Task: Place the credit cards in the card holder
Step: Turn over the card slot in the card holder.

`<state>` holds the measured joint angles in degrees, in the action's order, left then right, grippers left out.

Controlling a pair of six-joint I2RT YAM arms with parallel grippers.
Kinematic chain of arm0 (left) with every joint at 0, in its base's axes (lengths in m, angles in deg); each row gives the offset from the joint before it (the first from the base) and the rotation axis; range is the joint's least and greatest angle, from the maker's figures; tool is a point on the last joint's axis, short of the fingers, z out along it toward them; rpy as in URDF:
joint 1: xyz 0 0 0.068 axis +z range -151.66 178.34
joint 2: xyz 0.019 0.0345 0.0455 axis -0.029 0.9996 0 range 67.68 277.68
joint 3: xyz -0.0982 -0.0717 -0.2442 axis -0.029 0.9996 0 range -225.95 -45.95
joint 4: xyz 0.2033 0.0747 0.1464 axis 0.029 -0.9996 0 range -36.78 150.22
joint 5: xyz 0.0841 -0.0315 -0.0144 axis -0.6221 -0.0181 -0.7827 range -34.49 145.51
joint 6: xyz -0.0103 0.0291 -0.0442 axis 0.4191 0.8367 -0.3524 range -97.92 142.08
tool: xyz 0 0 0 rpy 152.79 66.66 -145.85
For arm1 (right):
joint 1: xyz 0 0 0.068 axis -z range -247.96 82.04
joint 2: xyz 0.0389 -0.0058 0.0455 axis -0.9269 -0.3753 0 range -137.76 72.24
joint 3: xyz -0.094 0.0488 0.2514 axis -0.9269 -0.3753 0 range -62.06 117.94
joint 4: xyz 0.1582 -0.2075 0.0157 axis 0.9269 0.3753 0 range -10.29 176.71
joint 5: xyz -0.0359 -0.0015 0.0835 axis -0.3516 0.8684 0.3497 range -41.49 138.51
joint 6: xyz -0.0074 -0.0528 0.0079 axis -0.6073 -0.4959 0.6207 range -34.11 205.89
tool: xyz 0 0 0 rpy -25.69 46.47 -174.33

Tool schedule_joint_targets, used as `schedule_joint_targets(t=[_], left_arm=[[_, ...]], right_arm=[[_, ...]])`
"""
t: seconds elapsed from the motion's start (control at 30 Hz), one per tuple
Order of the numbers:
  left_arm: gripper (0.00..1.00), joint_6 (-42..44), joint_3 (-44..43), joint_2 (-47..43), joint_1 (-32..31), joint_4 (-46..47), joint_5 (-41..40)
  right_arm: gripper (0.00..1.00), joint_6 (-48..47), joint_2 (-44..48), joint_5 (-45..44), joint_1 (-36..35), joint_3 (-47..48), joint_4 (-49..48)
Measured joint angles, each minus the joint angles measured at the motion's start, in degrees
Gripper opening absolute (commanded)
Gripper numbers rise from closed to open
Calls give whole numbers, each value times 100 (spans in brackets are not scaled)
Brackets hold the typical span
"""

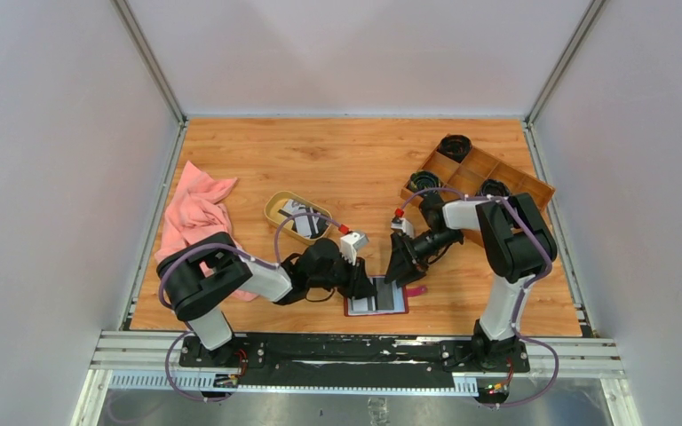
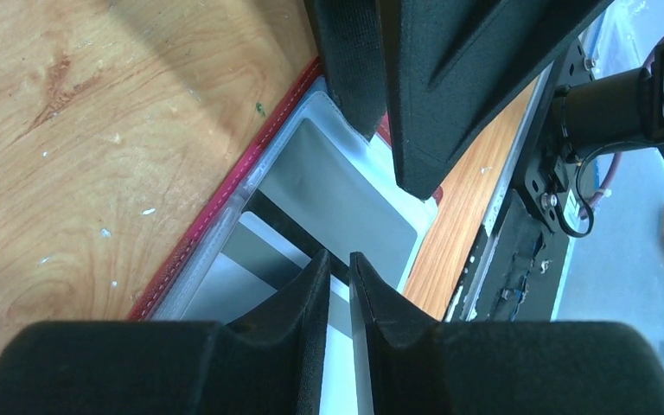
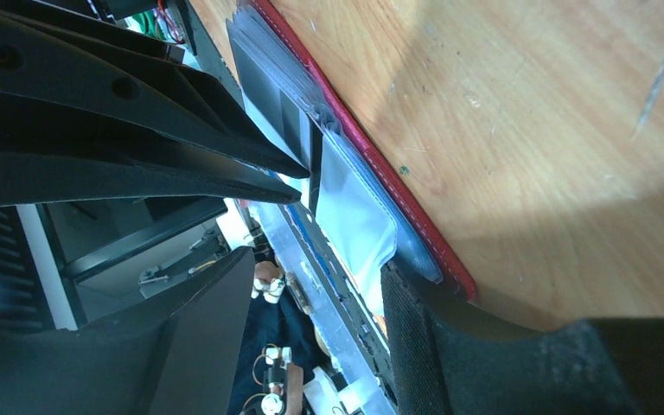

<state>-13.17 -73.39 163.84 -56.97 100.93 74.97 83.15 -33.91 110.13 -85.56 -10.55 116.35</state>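
Pinched nearly together, the left gripper's (image 2: 339, 259) jaws grasp a thin pale rectangular credit card (image 2: 290, 229) edge-on over the open dark red leather card holder (image 1: 391, 302). The right gripper (image 1: 401, 264), jaws spread, pins the holder's edge. This looks like the insertion step; next, the card must slide squarely into a grey pocket.

Counted from the top view.
- Arms: 2, left arm (image 1: 218, 286) and right arm (image 1: 508, 238).
- Card holder (image 1: 378, 302): 1.
- Oval tan dish (image 1: 271, 209): 1.
- Credit cards (image 1: 302, 214) in the dish: black and pale faces showing, at least 2, exact number not readable.
- Pink cloth (image 1: 194, 213): 1.
- Wooden compartment tray (image 1: 481, 167): 1.
- Black round items (image 1: 453, 146) at the tray: 3.
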Motion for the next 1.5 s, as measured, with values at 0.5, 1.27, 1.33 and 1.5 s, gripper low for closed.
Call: schedule_joint_targets(t=[0.5,1.27,1.33,1.5], left_arm=[[23,-463,531,142,293,1056,315],[40,-726,573,243,348,1353,501],[43,-743,603,118,352,1294,492],[43,-726,678,-496,424,835,450]], right_arm=[[30,-216,-216,-289,-2,267,68],[0,-330,-584,-446,-142,540,195],[0,-396,-581,-450,-142,575,219],[0,-562,-461,-363,-142,621,256]])
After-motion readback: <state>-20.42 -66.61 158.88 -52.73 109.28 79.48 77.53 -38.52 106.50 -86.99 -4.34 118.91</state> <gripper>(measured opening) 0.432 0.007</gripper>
